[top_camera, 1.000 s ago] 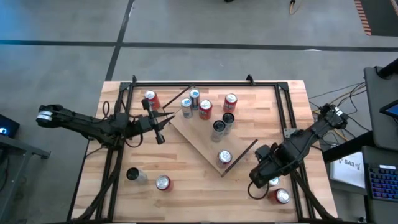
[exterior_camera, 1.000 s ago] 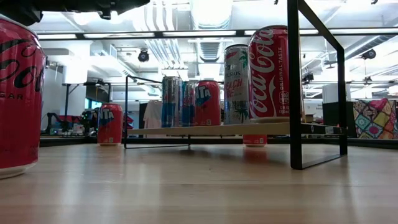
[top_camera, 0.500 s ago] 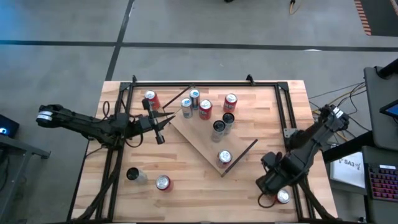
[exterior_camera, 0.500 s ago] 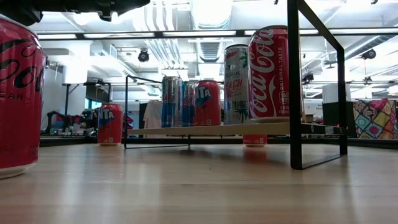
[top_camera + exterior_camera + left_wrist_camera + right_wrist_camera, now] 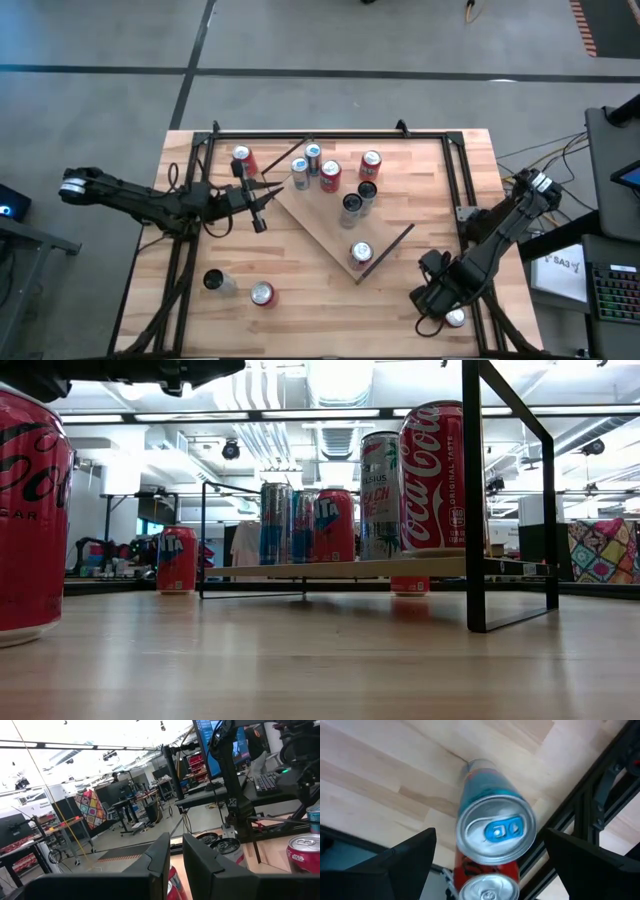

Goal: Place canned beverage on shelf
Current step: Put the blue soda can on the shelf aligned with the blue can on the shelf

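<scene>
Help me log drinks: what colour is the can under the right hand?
Teal can with a blue tab, clearest in the right wrist view.

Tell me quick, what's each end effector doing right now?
Left end effector: shut, holding nothing, beside the shelf.
Right end effector: open, straddling the teal can, not gripping it.

We lose the big red can (image 5: pixel 30 520) past the low view's left edge, a red can (image 5: pixel 487 886) cut by the right wrist picture's bottom beneath the teal can (image 5: pixel 495 822), the right gripper (image 5: pixel 432 300) perhaps hiding that teal can from above, some labels unreadable.
</scene>
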### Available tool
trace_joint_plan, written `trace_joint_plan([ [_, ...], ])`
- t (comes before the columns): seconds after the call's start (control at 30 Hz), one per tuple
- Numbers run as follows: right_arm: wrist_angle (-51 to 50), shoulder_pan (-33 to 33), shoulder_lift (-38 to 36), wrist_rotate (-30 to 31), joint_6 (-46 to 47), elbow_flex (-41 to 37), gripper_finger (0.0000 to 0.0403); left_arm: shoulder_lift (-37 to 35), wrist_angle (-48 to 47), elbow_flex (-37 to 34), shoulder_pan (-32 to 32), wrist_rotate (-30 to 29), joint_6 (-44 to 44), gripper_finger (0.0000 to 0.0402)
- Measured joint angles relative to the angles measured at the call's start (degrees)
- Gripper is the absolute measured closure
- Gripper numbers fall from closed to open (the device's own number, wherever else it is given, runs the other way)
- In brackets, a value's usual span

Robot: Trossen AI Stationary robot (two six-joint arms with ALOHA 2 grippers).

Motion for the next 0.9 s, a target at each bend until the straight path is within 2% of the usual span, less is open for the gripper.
trace_joint_plan([
  [0.43,5.14,-0.02,0.04,0.13,-0.11,-5.07,0.0051,1.83,-0.04,1.0,0.0,-0.01,0.02,0.0365],
  [0.9,6.69,-0.02,0.06,0.03,0.76,-6.5,0.0155,2.11,-0.05,1.48,0.0,-0.01,0.04,0.0365],
])
